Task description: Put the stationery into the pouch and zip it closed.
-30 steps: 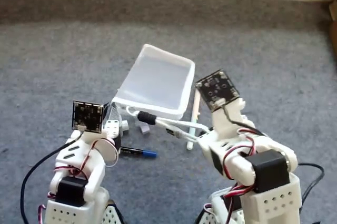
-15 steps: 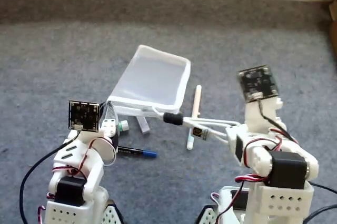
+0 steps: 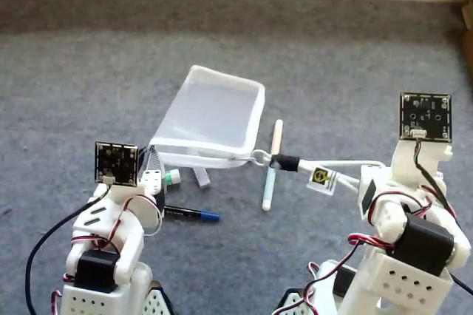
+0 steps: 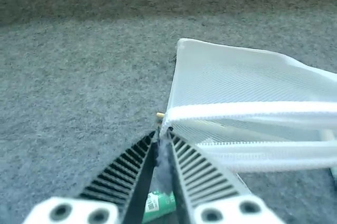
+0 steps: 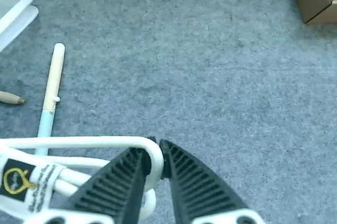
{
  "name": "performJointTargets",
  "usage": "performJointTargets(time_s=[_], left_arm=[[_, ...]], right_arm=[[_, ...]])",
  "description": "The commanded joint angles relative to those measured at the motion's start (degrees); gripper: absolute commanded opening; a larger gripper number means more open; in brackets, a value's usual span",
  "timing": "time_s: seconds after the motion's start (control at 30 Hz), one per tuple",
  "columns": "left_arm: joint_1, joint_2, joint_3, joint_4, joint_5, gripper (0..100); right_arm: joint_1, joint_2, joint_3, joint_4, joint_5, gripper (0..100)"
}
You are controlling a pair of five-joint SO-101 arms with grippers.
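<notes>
Resting on fuzzy grey carpet (image 3: pixel 89 71), the soft white mesh pouch (image 3: pixel 214 112) is a rectangle with its zip edge facing the arms. The left gripper (image 4: pixel 163 139) pinches its corner. The right gripper (image 5: pixel 156 149) pinches a smooth white cord (image 5: pixel 79 142). Beside the pouch, a thin pen (image 3: pixel 272 167) points away from the arms.

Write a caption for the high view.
Left gripper pinches the pouch corner; right gripper holds a white cord running to the pouch; a pen lies outside.

soft, even bright light with faint shadows.
</notes>
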Motion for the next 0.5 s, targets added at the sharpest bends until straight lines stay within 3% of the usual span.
performJointTargets(time_s=[0.0,0.07,0.23,0.47], left_arm=[[-1.63,-0.48,-3.47,0.26,-0.53,1],[-1.36,-0.48,-3.38,0.26,-0.62,3],[-1.36,-0.13,-3.03,0.44,-0.44,20],[0.40,-0.04,0.92,-2.02,-1.58,21]], right_arm=[[0.13,-1.01,-3.30,-1.54,0.70,0.5],[-1.89,-1.01,-3.47,-0.22,0.70,0.5],[-9.54,-1.01,-5.32,5.41,0.53,0.5],[-16.57,-1.01,-14.37,12.09,0.18,0.5]])
